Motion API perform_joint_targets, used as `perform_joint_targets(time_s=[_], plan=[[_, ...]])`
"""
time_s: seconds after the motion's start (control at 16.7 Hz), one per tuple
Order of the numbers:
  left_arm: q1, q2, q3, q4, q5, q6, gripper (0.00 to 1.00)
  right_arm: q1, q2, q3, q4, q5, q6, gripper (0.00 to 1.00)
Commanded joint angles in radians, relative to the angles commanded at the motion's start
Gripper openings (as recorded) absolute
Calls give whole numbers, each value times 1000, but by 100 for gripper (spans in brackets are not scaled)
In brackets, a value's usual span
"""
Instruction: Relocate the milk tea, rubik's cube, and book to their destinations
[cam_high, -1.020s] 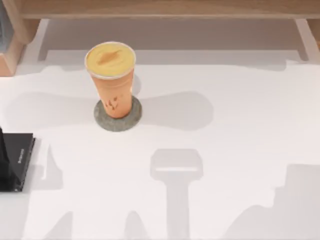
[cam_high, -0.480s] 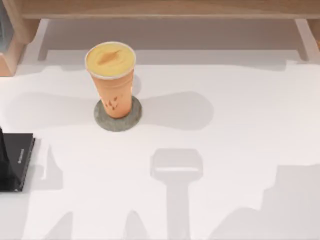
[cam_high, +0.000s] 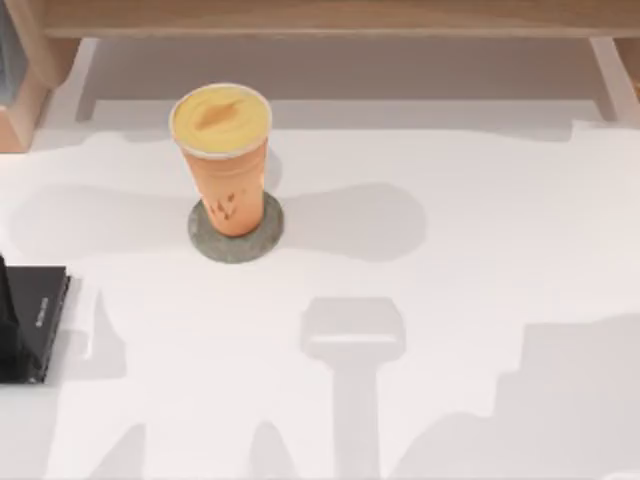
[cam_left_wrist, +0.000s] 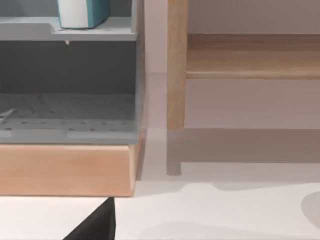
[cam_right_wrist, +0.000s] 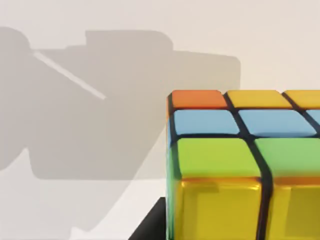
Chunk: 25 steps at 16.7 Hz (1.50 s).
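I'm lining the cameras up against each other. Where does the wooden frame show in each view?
Top view: the wooden frame runs along the picture's top edge, with a corner at the left.
Left wrist view: its upright post stands beside a grey shelf unit.
Right wrist view: the rubik's cube against the table.
Shared landmark: the white table, shadowed in all three.
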Motion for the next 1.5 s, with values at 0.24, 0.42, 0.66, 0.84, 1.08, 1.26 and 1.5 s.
perform_joint_targets(time_s=[0.24, 0.42, 0.66, 0.84, 1.08, 1.26, 1.5], plan=[[0, 0, 0, 0, 0, 0, 100, 163, 30, 113, 135, 85, 132, 0], [0, 0, 0, 0, 0, 0, 100, 336, 78, 217, 269, 173, 270, 0], [0, 0, 0, 0, 0, 0, 100, 583, 161, 356, 467, 300, 453, 0], [0, 0, 0, 0, 0, 0, 100, 750, 201, 464, 631, 399, 562, 0], [0, 0, 0, 0, 0, 0, 100, 892, 209, 611, 852, 525, 641, 0], [0, 0, 0, 0, 0, 0, 100, 906, 218, 698, 975, 594, 657, 0], [0, 0, 0, 0, 0, 0, 100, 895, 227, 727, 1011, 616, 658, 0]])
